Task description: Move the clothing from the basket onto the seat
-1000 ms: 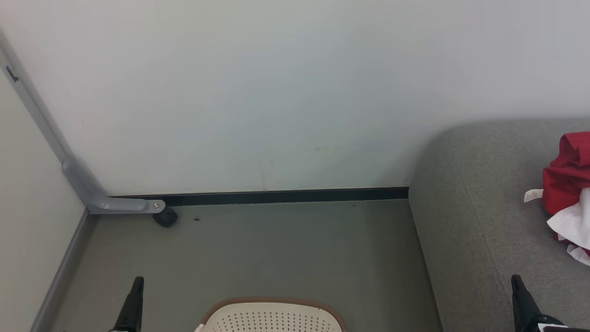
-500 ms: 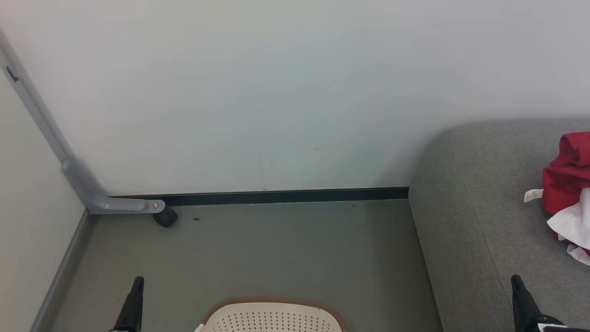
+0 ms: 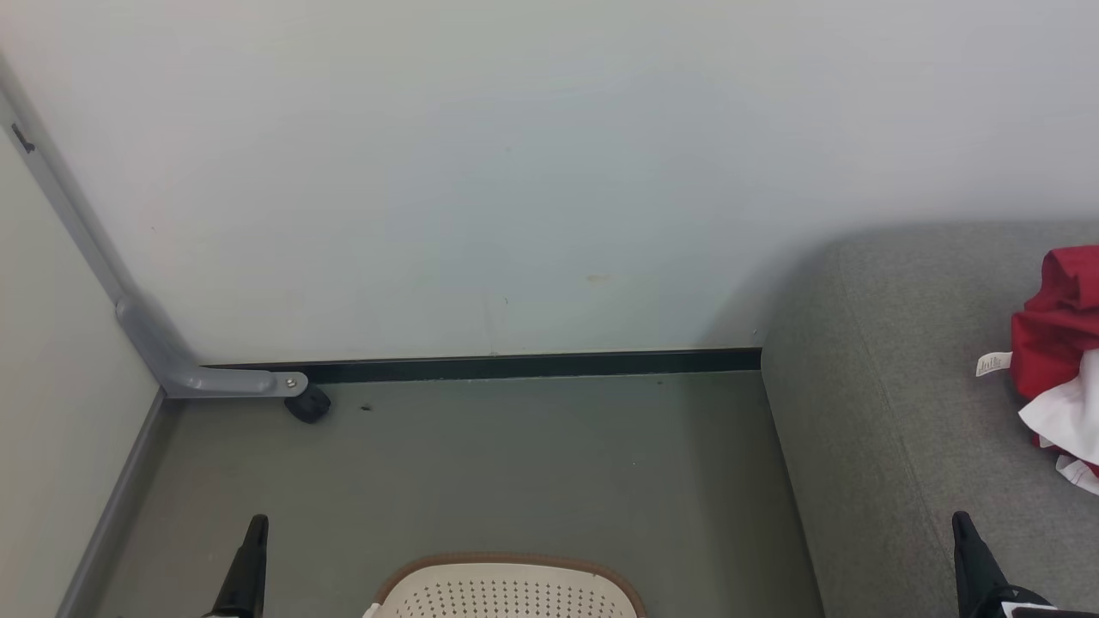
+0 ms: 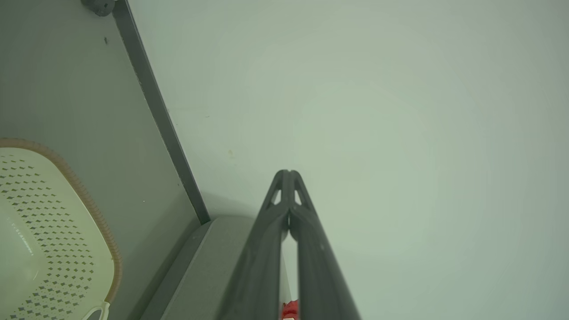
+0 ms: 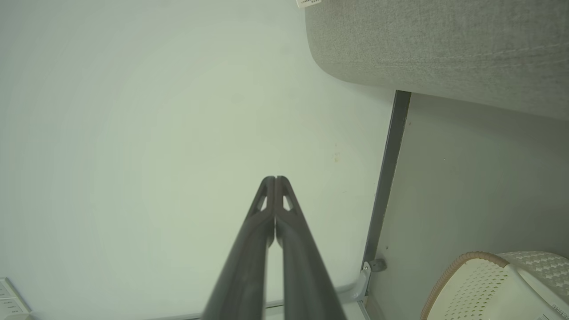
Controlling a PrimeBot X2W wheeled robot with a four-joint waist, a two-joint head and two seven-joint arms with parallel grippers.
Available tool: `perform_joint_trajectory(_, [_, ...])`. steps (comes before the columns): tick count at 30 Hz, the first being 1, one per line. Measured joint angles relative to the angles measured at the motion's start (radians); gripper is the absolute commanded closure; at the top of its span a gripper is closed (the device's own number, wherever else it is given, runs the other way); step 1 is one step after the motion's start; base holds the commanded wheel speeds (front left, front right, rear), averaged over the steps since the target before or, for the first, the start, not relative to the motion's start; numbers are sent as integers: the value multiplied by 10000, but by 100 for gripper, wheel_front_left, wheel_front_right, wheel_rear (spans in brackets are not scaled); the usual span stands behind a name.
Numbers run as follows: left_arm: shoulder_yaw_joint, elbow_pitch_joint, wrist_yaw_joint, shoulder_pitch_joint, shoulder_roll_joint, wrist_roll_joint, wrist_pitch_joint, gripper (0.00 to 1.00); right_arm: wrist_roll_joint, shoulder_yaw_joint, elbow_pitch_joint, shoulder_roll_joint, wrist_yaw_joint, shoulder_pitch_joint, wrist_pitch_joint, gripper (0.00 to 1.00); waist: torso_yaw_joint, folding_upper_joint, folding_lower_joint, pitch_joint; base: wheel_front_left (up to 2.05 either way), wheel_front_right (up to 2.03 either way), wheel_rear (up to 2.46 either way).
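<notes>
Red and white clothing (image 3: pixel 1060 343) with a small white tag lies bunched on the grey seat (image 3: pixel 893 403) at the right edge of the head view. The cream basket (image 3: pixel 506 588) with a brown rim stands on the floor at the bottom middle; what I see of its inside (image 4: pixel 40 231) is bare. My left gripper (image 3: pixel 256 525) points up left of the basket, shut with nothing in it (image 4: pixel 289 173). My right gripper (image 3: pixel 962 522) rises over the seat's front part, also shut and empty (image 5: pixel 275 178). A sliver of red clothing (image 4: pixel 290 307) peeks between the left fingers.
A pale wall (image 3: pixel 515 172) with a dark skirting strip (image 3: pixel 515 365) closes off the grey floor (image 3: pixel 481 463) ahead. A grey metal leg with a black castor (image 3: pixel 306 403) stands in the far left corner. A side wall runs along the left.
</notes>
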Motion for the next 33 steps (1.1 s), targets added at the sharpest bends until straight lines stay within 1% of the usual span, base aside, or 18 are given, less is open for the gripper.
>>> perform_joint_trajectory(33, [0, 2, 0, 0, 0, 0, 0, 100, 0, 0, 0, 0, 0, 0, 0, 100, 0, 0, 0, 0, 0, 0, 0])
